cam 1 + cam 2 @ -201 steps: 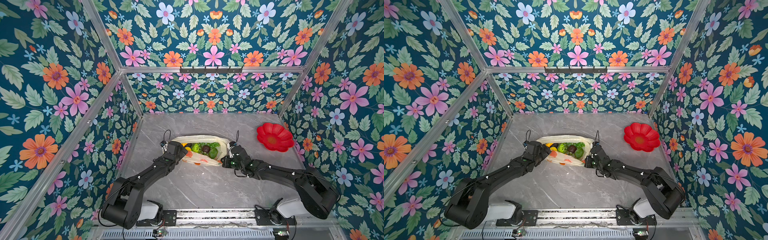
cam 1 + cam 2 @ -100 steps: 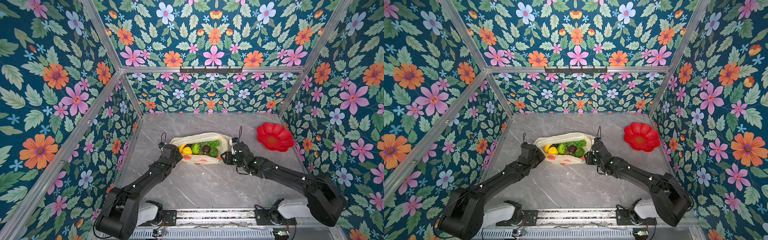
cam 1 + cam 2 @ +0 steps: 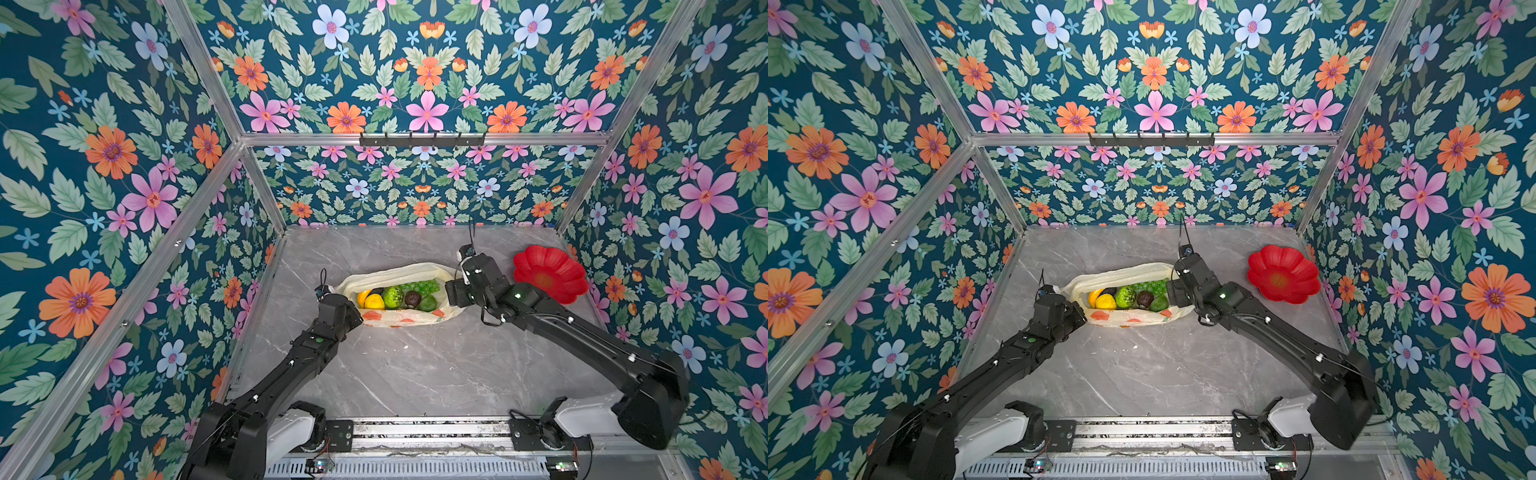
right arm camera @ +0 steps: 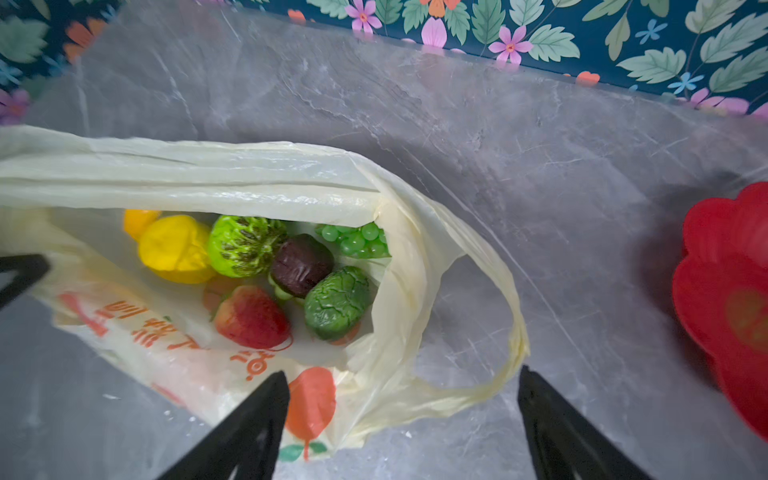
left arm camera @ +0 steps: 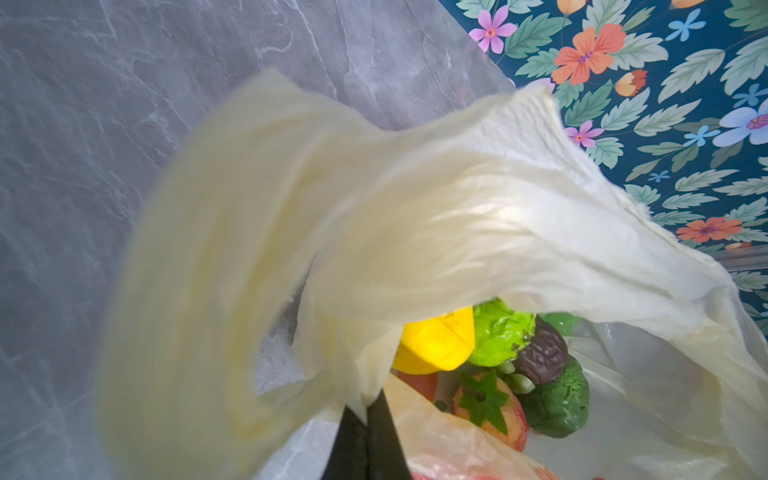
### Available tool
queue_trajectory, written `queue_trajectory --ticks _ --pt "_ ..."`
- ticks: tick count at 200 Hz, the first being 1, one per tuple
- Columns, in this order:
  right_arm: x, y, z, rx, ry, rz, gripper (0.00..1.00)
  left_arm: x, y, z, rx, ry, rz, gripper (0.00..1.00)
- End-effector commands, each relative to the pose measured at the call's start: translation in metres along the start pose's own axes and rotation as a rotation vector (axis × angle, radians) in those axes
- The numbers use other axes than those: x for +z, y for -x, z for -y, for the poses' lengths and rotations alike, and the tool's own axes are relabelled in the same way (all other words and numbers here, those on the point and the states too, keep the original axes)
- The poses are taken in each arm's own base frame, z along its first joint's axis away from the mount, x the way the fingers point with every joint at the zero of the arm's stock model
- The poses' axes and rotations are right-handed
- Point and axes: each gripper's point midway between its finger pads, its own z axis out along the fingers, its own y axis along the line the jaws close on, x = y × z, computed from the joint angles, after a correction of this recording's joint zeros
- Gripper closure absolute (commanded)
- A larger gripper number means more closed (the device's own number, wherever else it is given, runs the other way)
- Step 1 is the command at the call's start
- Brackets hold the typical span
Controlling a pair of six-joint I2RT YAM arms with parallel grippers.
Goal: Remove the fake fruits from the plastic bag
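The plastic bag (image 3: pixel 401 319) (image 3: pixel 1133 319) lies on the table with its mouth spread wide. Inside it are the fake fruits: a yellow lemon (image 4: pixel 174 249), a bumpy lime-green ball (image 4: pixel 243 245), a dark brown piece (image 4: pixel 301 264), a green avocado-like piece (image 4: pixel 336 301), a red one (image 4: pixel 251 316) and green grapes (image 4: pixel 357 241). My left gripper (image 5: pixel 365 415) (image 3: pixel 353 315) is shut on the bag's left rim (image 5: pixel 374 208), and the film is drawn taut. My right gripper (image 4: pixel 402 372) (image 3: pixel 453 293) hangs open over the bag's right loop handle (image 4: pixel 511 332) and holds nothing.
A red flower-shaped plate (image 3: pixel 548 274) (image 4: pixel 731 299) lies to the right of the bag, close behind my right arm. Floral walls close in the grey marble table (image 3: pixel 415 374) on three sides.
My left gripper closed on the bag's left rim and moved only a little. My right gripper let go of the bag's right end, opened and rose a little.
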Motion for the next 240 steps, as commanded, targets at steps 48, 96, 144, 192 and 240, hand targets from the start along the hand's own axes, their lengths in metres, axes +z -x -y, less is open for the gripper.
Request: queue_trajectory --ticks 48,96,144,192,240 --pt "0.097 -0.006 0.01 -0.291 -0.168 -0.195 0.09 -0.001 0.002 -0.006 0.025 0.026 0.005 1.0" --pt "0.13 -0.017 0.027 -0.11 -0.103 -0.224 0.55 0.002 0.012 -0.037 -0.071 0.047 -0.005 1.0" --pt "0.137 -0.019 0.01 0.342 0.339 -0.221 0.97 0.014 0.007 -0.077 -0.203 0.05 -0.045 1.0" --pt "0.127 0.001 -0.02 0.463 0.561 -0.213 1.0 0.02 0.006 -0.05 -0.062 0.017 -0.096 1.0" --pt "0.133 0.019 -0.019 0.493 0.544 -0.223 1.0 0.019 -0.014 -0.014 0.088 -0.003 -0.133 0.99"
